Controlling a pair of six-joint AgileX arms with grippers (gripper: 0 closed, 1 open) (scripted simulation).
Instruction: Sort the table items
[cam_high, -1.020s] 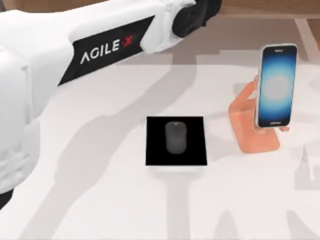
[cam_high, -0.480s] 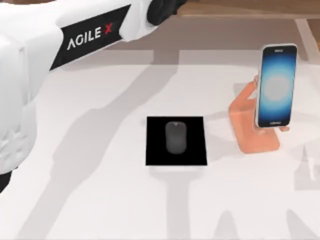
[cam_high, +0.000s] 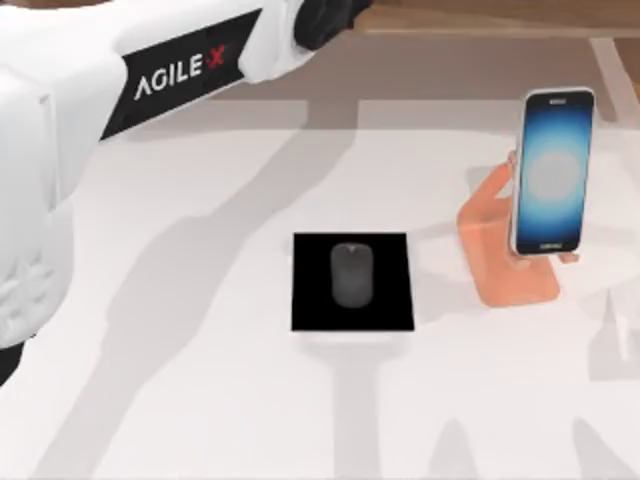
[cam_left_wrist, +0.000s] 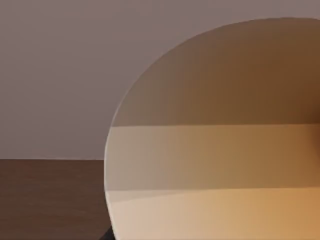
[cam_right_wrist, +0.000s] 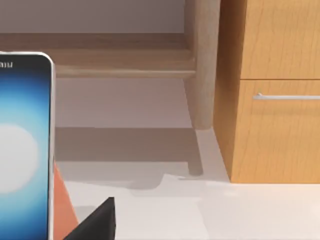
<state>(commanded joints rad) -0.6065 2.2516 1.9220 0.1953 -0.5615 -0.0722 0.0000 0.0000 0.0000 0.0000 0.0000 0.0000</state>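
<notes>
From the top view, the mouse (cam_high: 351, 275) lies in the middle of the frame on a black square mat (cam_high: 310, 300), its long axis running up and down the frame. The smartphone (cam_high: 552, 172) stands at the right of the frame, propped on an orange stand (cam_high: 495, 250), screen glowing and its long axis also running up and down. The two are well apart on the pale table (cam_high: 200, 400).

My left arm (cam_high: 150, 80) sweeps across the upper left of this frame as a large white body with a black band, raised well off the mat. Its gripper lies beyond the frame edge, so I cannot tell whether it is released or clenched. Judging by position, this arm sits nearer the mouse, and the mouse lies toward the lower right from it. Nothing stands between them.

In the left wrist view, a large rounded tan and brown shape sits at the right, with a grey-brown wall and dark floor behind.

In the right wrist view, the smartphone rises at the left edge of the frame, the orange stand just below it. A dark wedge at the bottom edge may be part of my right gripper; I cannot tell its state. A wooden cabinet (cam_right_wrist: 272, 100) with a drawer handle stands at the right, a table leg (cam_right_wrist: 202, 75) beside it. My right arm looks nearer the phone.
</notes>
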